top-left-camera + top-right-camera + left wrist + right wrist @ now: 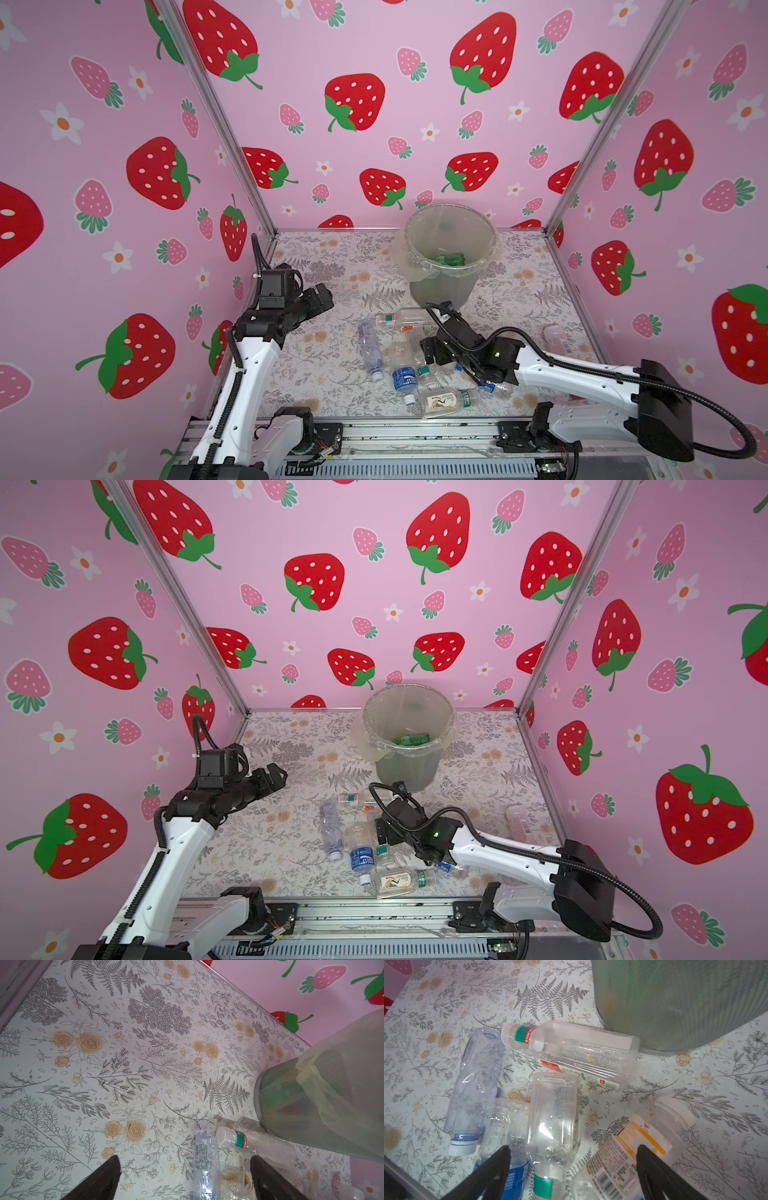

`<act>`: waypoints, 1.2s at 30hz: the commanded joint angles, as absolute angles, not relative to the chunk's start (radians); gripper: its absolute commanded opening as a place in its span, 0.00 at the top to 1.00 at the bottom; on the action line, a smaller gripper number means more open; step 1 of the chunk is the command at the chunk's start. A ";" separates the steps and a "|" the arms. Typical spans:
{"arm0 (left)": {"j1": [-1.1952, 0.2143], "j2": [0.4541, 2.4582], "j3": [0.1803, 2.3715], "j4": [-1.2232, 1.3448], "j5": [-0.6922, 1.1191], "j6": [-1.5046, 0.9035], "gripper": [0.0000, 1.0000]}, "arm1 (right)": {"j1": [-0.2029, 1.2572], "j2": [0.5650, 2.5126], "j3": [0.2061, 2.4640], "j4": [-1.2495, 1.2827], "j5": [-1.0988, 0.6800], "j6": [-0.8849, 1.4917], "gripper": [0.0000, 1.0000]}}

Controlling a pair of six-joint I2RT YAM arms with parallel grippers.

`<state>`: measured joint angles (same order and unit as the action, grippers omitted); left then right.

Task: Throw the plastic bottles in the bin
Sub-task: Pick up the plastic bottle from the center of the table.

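White links and black joints: arms, two. Left arm (249, 357) rising from the lower left of the frame, elbow bent, forearm angled toward centre; left gripper (326, 296) held clear above the table (316, 386), left of centre, aimed toward the bin (440, 289); jaws spread wide, nothing between them, fingers (99, 1180) framing clear bottles on the tabletop below in the left wrist view. Right arm (582, 376) reaching in low from the lower right, wrist bent downward; right gripper (429, 352) just above the plastic bottles (405, 376) clustered at centre; jaws wide apart, fingertips (652, 1163) set to either side of a clear bottle with a green neck band (553, 1118), contact not discernible. Bin: one, grey mesh, clear liner folded over the rim, upright at upper centre of the table, near the back wall (415, 174). Count of plastic bottles lying on the table: eight in both top views. Crumpled bluish bottle (370, 349), left of the cluster; white-capped bottle with green-and-red label (405, 320), just in front of the bin; small clear bottle (400, 351); the green-banded one; blue-labelled bottle (405, 379); picture-labelled bottle (442, 401), lowest in the frame; blue-capped bottle (492, 386), half under the right arm; lone bottle (557, 338) apart, at the right wall. Wide white-capped bottle with orange-and-white label (643, 1142), right wrist view only; whether a ninth, cannot tell. Green bottles (449, 259) inside the bin, at the bottom; number unclear.
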<state>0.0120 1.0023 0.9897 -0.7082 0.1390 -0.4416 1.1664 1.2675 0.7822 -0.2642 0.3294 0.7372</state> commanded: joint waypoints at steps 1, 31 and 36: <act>0.025 0.994 0.985 -0.722 0.160 -0.431 0.01 | 1.193 1.305 0.831 -0.260 0.348 0.747 0.05; 0.057 1.018 0.985 -0.733 0.198 -0.426 0.01 | 1.209 1.542 0.895 -0.243 0.308 0.724 0.17; 0.060 1.022 0.987 -0.735 0.202 -0.425 0.01 | 1.209 1.579 0.912 -0.249 0.317 0.721 0.17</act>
<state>0.0532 1.0183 0.9890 -0.7162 0.1909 -0.4404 1.2022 1.5574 0.8841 -0.2119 0.2913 0.7284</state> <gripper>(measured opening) 0.990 0.831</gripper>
